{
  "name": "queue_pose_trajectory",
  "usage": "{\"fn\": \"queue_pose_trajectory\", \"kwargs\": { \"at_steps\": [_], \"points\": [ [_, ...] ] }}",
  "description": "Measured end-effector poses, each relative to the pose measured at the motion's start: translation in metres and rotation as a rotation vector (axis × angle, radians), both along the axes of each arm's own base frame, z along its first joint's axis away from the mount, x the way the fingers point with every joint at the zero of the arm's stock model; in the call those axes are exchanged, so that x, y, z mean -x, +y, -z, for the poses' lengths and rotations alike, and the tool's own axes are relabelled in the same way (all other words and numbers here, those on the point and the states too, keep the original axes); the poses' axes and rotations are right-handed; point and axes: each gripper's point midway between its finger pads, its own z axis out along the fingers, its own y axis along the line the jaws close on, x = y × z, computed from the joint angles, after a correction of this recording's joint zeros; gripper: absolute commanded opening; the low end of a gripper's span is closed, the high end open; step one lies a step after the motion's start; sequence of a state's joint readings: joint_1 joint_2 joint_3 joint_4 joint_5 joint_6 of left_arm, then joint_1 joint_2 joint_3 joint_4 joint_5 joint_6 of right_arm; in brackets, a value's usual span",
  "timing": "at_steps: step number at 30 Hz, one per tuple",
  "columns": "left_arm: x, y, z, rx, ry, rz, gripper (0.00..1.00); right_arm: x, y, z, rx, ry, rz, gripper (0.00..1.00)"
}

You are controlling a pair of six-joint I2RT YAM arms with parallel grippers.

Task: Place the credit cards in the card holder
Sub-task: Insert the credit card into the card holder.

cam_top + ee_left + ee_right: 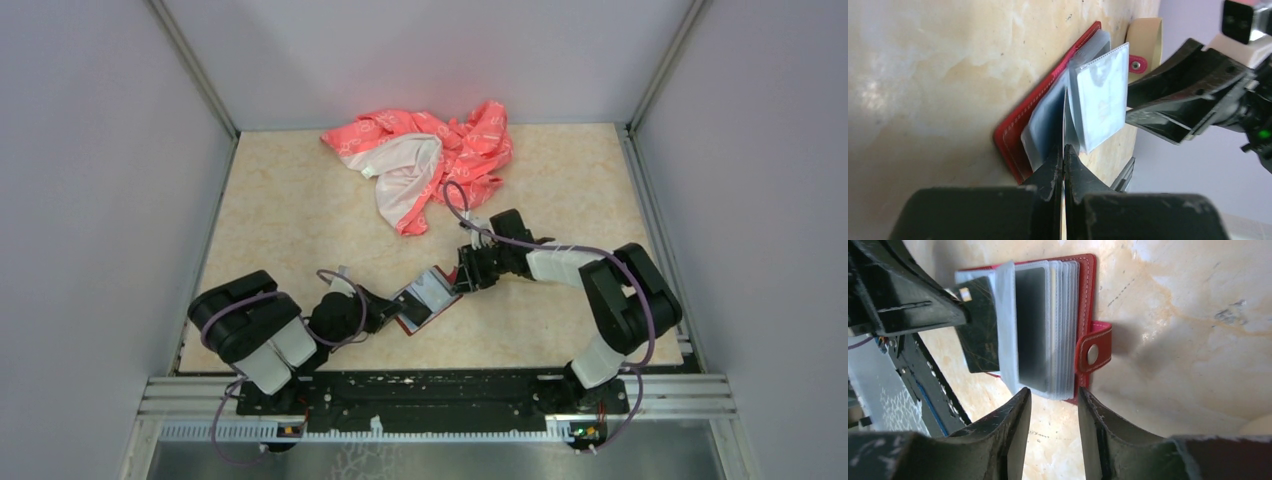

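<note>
Card holder (425, 298) open on counter (300, 200), between both arms | right gripper (1054, 392) part-open, empty, at sleeves (1058, 325) | left gripper (1064, 149) pinching credit card (979, 330) by sleeve mouth | risk: unheld sleeves flop, card snags, holder slides

An open red card holder (425, 298) lies near the front middle of the beige marbled table (290, 210). The left gripper (393, 311) is at its near-left end, the right gripper (462, 279) at its far-right end. A pink-and-white cloth (430, 160) lies crumpled by the far edge.
</note>
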State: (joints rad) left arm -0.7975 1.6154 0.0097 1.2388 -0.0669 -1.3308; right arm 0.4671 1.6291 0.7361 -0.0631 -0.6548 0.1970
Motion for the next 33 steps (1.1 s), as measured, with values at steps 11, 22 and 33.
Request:
{"fn": "queue_pose_trajectory", "kwargs": {
  "at_steps": [11,22,33],
  "points": [
    [-0.021,-0.024,0.003,0.02,-0.046,0.132,0.0,-0.016,-0.011,-0.05,-0.101,-0.228,-0.089,0.54],
    [-0.054,-0.044,-0.006,-0.025,-0.132,0.247,0.0,-0.032,-0.005,-0.01,0.103,-0.214,-0.114,0.25],
    [-0.08,-0.04,-0.011,-0.085,-0.158,0.291,0.0,-0.047,-0.011,-0.009,0.165,-0.208,-0.041,0.33]
  ]
}}
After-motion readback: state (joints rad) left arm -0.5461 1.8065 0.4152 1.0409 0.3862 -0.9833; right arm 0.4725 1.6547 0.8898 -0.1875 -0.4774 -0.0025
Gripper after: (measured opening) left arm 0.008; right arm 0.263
